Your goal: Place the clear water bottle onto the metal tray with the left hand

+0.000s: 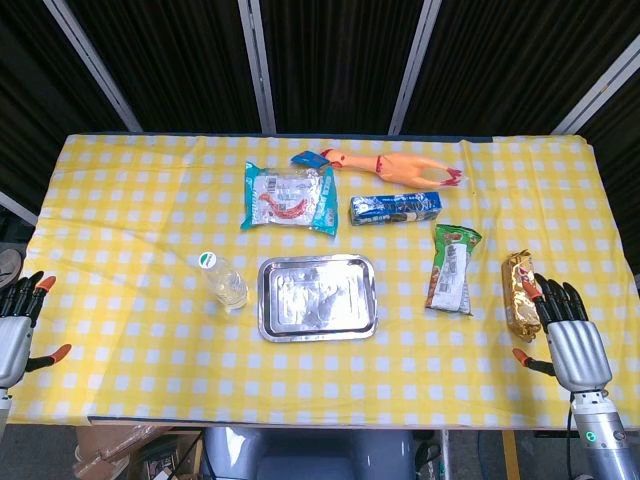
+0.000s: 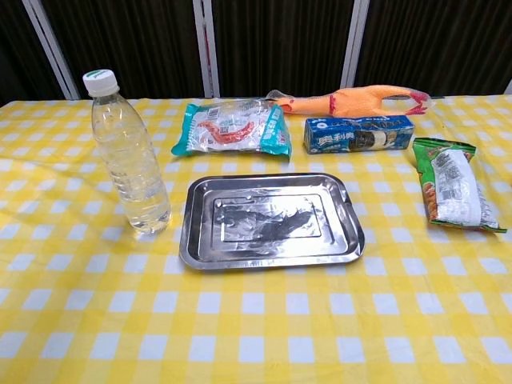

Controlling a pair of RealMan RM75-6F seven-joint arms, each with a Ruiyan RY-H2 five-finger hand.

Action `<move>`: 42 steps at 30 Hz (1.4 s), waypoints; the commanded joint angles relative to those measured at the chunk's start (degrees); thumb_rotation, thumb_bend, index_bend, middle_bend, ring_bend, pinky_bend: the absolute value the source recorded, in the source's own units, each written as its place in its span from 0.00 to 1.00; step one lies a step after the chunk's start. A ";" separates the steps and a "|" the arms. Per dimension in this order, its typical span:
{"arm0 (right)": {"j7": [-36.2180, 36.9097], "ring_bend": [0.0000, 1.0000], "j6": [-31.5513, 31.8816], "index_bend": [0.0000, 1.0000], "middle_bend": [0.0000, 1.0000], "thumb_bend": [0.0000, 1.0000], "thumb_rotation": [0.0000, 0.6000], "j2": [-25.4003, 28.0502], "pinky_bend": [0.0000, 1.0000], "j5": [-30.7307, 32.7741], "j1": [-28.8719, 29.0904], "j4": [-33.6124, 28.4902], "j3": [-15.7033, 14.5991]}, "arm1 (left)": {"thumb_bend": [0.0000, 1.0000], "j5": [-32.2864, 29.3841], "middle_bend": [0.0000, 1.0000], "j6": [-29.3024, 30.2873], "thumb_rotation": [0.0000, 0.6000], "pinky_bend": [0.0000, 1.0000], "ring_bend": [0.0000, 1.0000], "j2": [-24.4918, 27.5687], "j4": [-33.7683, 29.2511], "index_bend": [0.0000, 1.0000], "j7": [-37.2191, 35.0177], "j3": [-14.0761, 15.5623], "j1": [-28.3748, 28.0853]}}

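- Step in hand: the reach has not begun; nothing is gripped and the bottle is untouched.
- The clear plastic water bottle with a white-and-green cap (image 2: 128, 156) stands upright on the yellow-and-white checked tablecloth (image 1: 130, 370), just beside the left rim of the tray, apart from it by a narrow gap.
- The rectangular shiny metal tray (image 2: 200, 256) sits near the middle of the table toward the front edge, nothing in it.
- The left hand (image 1: 18, 320) is at the table's left edge, near the front corner, well apart from the bottle; fingers spread, holding nothing. Only part of it shows at the frame border, so the thumb's pose is probably open but hard to confirm.
- The right hand (image 1: 567, 335) hovers near the right edge toward the front, fingers apart, empty, just beside a gold-brown snack packet (image 1: 520, 292).
- Neither hand shows in the chest view.
- Next move, as I judge it: the left hand travels inward across the cloth to the bottle, wraps its body about mid-height, lifts clear of the tray rim, and sets it down inside the tray.
- Risk: the bottle is tall and narrow, so a glancing touch could tip it.
- Behind the tray: a teal snack bag (image 2: 232, 128), a blue biscuit box (image 2: 358, 134), a rubber chicken toy (image 2: 352, 101); a green packet (image 2: 452, 186) lies to the right.
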 commanded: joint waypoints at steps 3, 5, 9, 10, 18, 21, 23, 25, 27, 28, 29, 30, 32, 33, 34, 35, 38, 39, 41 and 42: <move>-0.27 0.04 -0.18 0.11 0.00 0.05 1.00 0.05 0.00 -0.03 -0.02 -0.04 -0.15 | 0.13 -0.22 0.00 -0.41 1.00 0.06 0.00 -0.24 0.18 0.00 0.30 0.02 -0.16; -0.42 0.04 0.03 0.11 0.00 0.05 1.00 0.11 0.00 -0.32 -0.04 -0.31 -0.20 | 0.13 -0.13 0.00 -0.39 1.00 0.06 0.00 -0.35 0.13 0.00 0.64 0.05 -0.22; -0.53 0.04 0.32 0.11 0.00 0.05 1.00 0.21 0.00 -0.60 -0.18 -0.31 -0.33 | 0.13 0.11 0.00 -0.19 1.00 0.06 0.00 -0.69 0.03 0.00 1.52 0.06 -0.33; -0.46 0.04 0.27 0.11 0.00 0.05 1.00 0.24 0.00 -0.43 -0.23 -0.31 -0.31 | 0.13 0.10 0.00 -0.27 1.00 0.06 0.00 -0.74 -0.04 0.00 1.49 0.08 -0.36; -0.65 0.04 0.61 0.11 0.00 0.05 1.00 0.49 0.00 -0.71 -0.48 -0.67 -0.47 | 0.13 -0.58 0.00 -1.33 1.00 0.06 0.00 -1.01 0.62 0.00 0.86 0.09 -0.62; -0.61 0.04 0.63 0.11 0.00 0.05 1.00 0.61 0.00 -0.84 -0.47 -0.85 -0.50 | 0.13 -0.54 0.00 -0.81 1.00 0.06 0.00 -1.16 0.76 0.00 0.56 -0.12 -0.51; -0.35 0.04 0.80 0.11 0.00 0.05 1.00 0.69 0.00 -1.03 -0.50 -0.98 -0.51 | 0.13 -0.15 0.00 -0.10 1.00 0.06 0.00 -1.44 1.09 0.00 0.35 -0.18 -0.37; -0.26 0.04 0.77 0.11 0.00 0.05 1.00 0.74 0.00 -1.02 -0.50 -0.97 -0.50 | 0.13 0.10 0.00 0.34 1.00 0.06 0.00 -1.74 1.29 0.00 -0.11 -0.30 -0.34; -0.21 0.04 0.58 0.11 0.00 0.05 1.00 0.83 0.00 -0.77 -0.50 -1.00 -0.46 | 0.13 0.71 0.00 0.82 1.00 0.06 0.00 -2.13 1.41 0.00 -1.11 -0.35 -0.38; -0.17 0.04 0.58 0.11 0.00 0.05 1.00 0.88 0.00 -0.73 -0.52 -1.07 -0.44 | 0.13 0.90 0.00 0.89 1.00 0.06 0.00 -2.18 1.36 0.00 -1.43 -0.32 -0.39; -0.12 0.04 0.64 0.11 0.00 0.05 1.00 0.95 0.00 -0.74 -0.54 -1.18 -0.41 | 0.13 1.30 0.00 1.04 1.00 0.06 0.00 -2.19 1.11 0.00 -1.97 -0.23 -0.41; -0.06 0.04 0.80 0.11 0.00 0.05 1.00 0.99 0.00 -0.75 -0.63 -1.26 -0.41 | 0.13 1.65 0.00 1.34 1.00 0.06 0.00 -2.23 0.86 0.00 -2.40 -0.23 -0.40; 0.12 0.04 0.87 0.11 0.00 0.05 1.00 1.10 0.00 -0.60 -0.78 -1.39 -0.41 | 0.13 1.85 0.00 1.73 1.00 0.06 0.00 -2.35 0.45 0.00 -2.55 -0.34 -0.38; 0.27 0.04 0.87 0.11 0.00 0.05 1.00 1.17 0.00 -0.45 -0.85 -1.40 -0.40 | 0.13 1.76 0.00 1.71 1.00 0.06 0.00 -2.41 0.17 0.00 -2.29 -0.45 -0.47; 0.43 0.04 0.82 0.11 0.00 0.05 1.00 1.26 0.00 -0.27 -0.92 -1.40 -0.37 | 0.13 1.55 0.00 1.44 1.00 0.06 0.00 -2.47 -0.23 0.00 -1.83 -0.69 -0.73; 0.53 0.04 0.79 0.11 0.00 0.05 1.00 1.31 0.00 -0.17 -0.94 -1.41 -0.34 | 0.13 1.38 0.00 1.22 1.00 0.06 0.00 -2.57 -0.61 0.00 -1.63 -0.95 -1.00; 0.97 0.04 0.70 0.11 0.00 0.05 1.00 1.50 0.00 0.15 -0.94 -1.37 -0.13 | 0.13 0.03 0.00 -0.32 1.00 0.06 0.00 -4.14 -2.50 0.00 -4.51 -3.12 -2.86; 1.12 0.04 0.67 0.11 0.00 0.05 1.00 1.52 0.00 0.20 -0.93 -1.37 -0.09 | 0.12 -0.63 0.00 -1.15 1.00 0.06 0.00 -4.78 -3.06 0.00 -6.19 -3.79 -3.47; 1.59 0.04 0.51 0.11 0.00 0.05 1.00 1.60 0.00 0.30 -0.87 -1.30 -0.01 | 0.12 -2.23 0.00 -4.47 1.00 0.06 0.00 -6.15 -4.07 0.00 -10.58 -5.12 -5.43; 1.82 0.04 0.36 0.11 0.00 0.05 1.00 1.65 0.00 0.43 -0.83 -1.23 0.03 | 0.12 -2.97 0.00 -6.32 1.00 0.06 0.00 -6.85 -4.56 0.00 -12.84 -5.72 -6.49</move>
